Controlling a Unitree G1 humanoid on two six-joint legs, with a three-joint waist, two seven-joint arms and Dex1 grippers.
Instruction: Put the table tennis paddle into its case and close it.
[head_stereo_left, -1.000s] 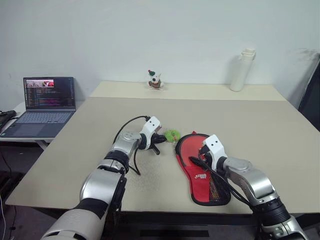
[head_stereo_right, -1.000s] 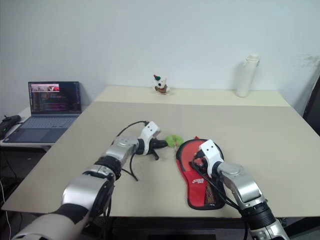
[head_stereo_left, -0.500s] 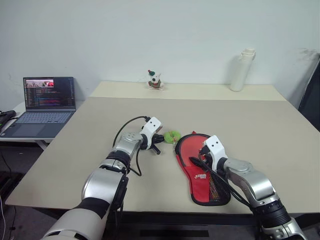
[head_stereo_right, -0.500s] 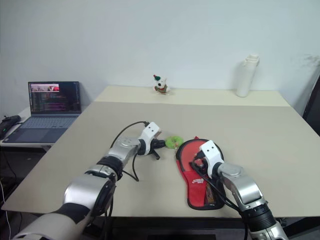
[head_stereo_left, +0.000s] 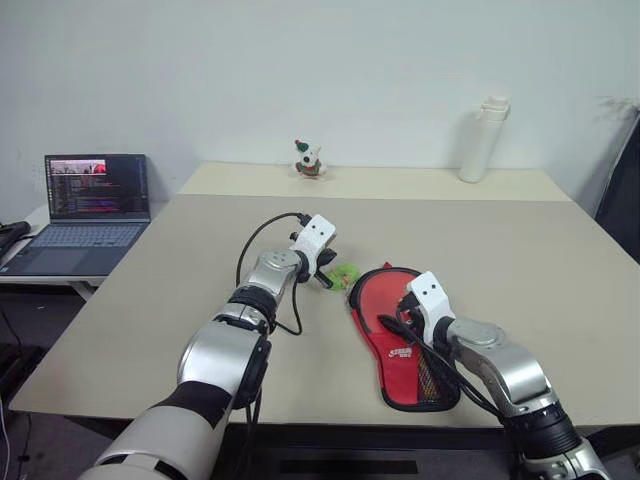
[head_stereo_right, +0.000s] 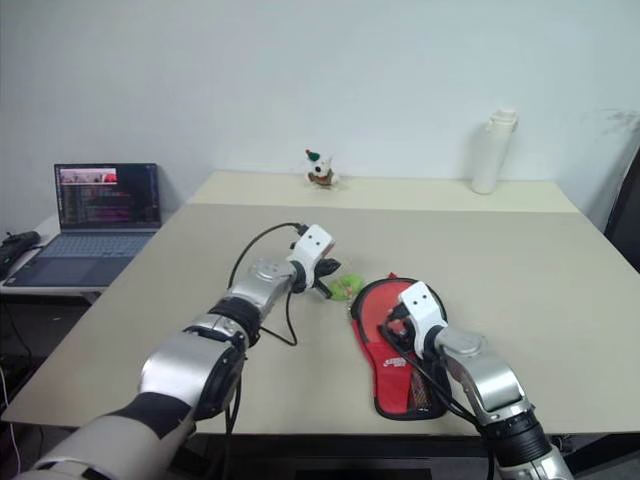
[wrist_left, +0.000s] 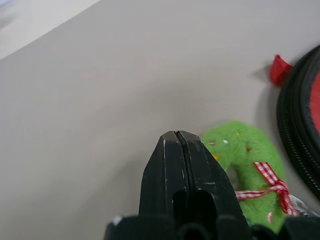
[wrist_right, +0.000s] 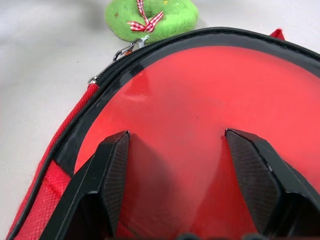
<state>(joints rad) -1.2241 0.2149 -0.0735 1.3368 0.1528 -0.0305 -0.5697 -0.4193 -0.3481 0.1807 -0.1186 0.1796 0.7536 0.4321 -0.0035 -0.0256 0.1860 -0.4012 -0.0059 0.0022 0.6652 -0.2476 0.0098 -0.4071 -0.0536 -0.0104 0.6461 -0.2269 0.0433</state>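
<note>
The place looked like a lab or office test room. A large bare beige table (head_stereo_left: 520, 250) filled the middle of the frame, set against a plain white wall (head_stereo_left: 300, 70) with no decoration. At the far left, an open laptop (head_stereo_left: 85, 205) sat on a lower side desk, its screen showing lines of code. Along the table's back edge stood a small toy figure (head_stereo_left: 309, 160) at top centre and a white bottle (head_stereo_left: 484, 139) toward the upper right.

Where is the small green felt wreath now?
In the left eye view, the green wreath lies on the table near the middle, between the left tool and the case.
</note>
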